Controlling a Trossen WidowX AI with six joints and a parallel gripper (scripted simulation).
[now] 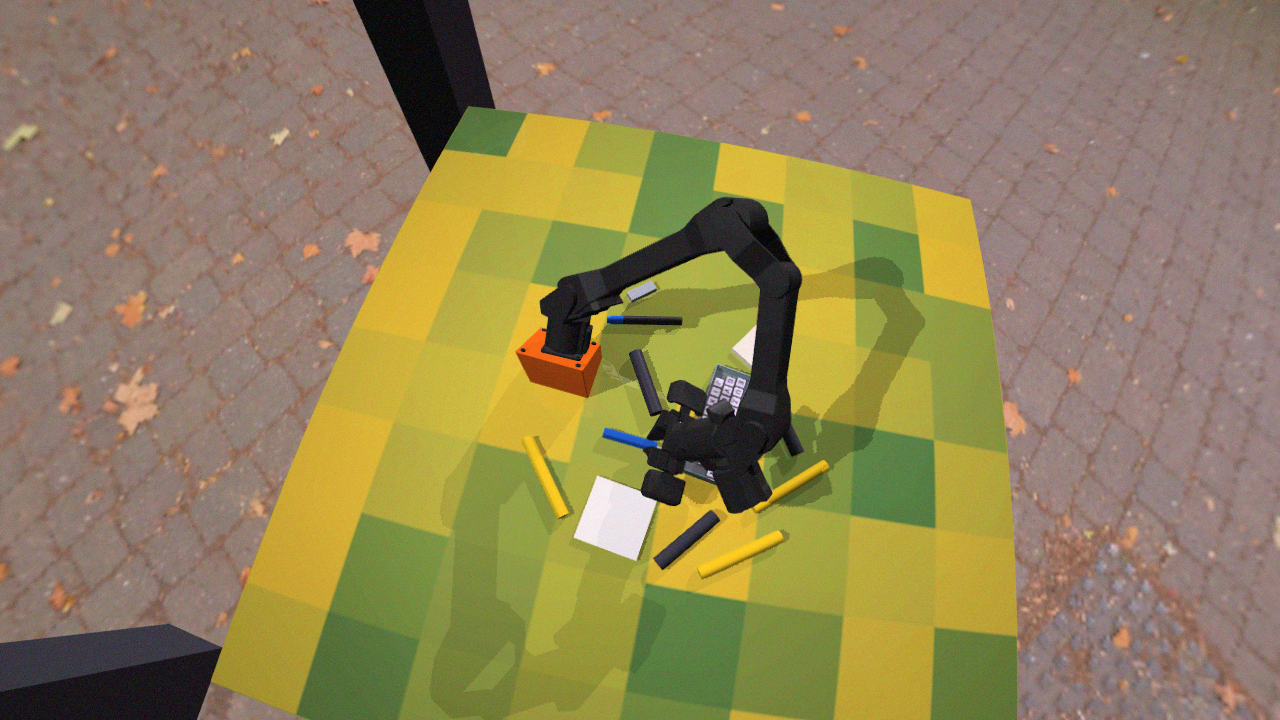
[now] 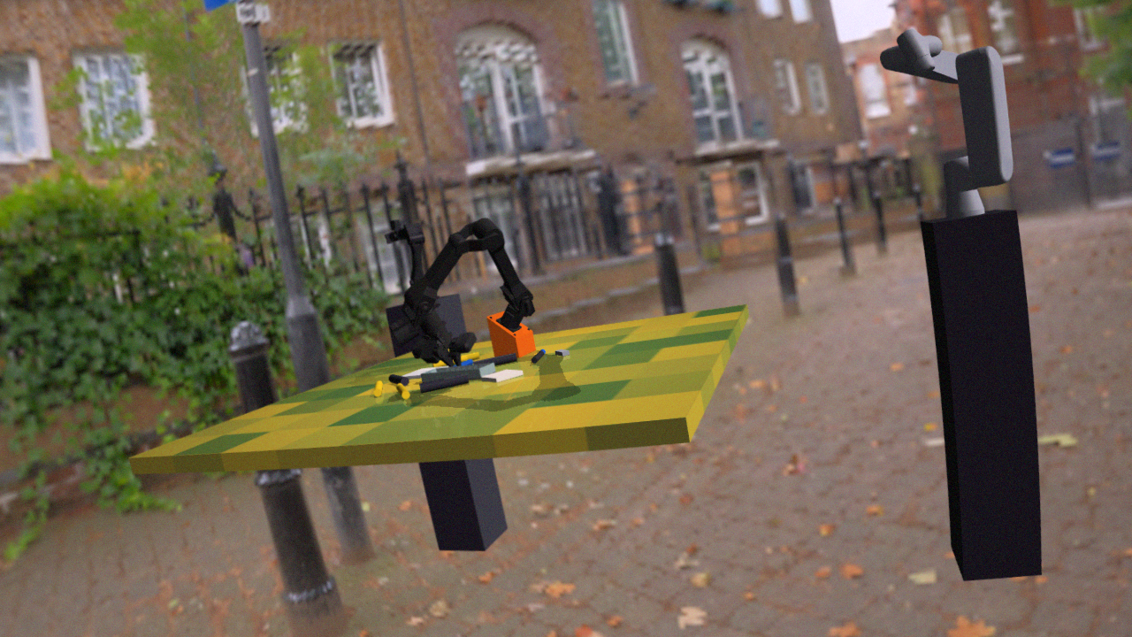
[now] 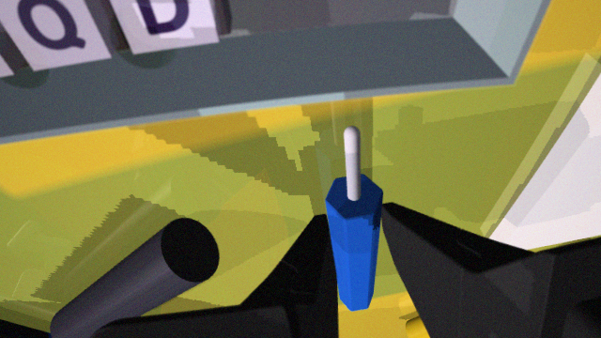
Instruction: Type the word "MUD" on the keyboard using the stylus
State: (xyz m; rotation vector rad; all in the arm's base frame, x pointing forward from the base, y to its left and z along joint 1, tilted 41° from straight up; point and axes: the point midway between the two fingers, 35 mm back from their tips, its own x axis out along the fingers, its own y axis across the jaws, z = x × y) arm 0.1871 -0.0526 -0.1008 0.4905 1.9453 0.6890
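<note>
My gripper (image 1: 660, 443) (image 2: 455, 361) (image 3: 354, 221) is shut on the blue stylus (image 1: 626, 437) (image 3: 355, 263). In the wrist view the stylus's white tip points toward the near edge of the keyboard (image 3: 282, 70) (image 2: 455, 372) and shows just short of its rim. The D key (image 3: 180, 39) and the Q key (image 3: 52, 23) are at the top left of that view, left of the tip. In the top view the gripper and wrist hang over the keyboard's near part and hide much of it; some keys show behind them.
Around the keyboard lie dark rods (image 1: 644, 382) (image 1: 686, 540) (image 3: 131, 291), yellow rods (image 1: 546, 476) (image 1: 741, 553) and white square blocks (image 1: 614, 517) (image 3: 563, 178). A black pen with a blue end (image 1: 653, 320) and a grey block (image 1: 640, 291) lie near the orange base (image 1: 559, 370).
</note>
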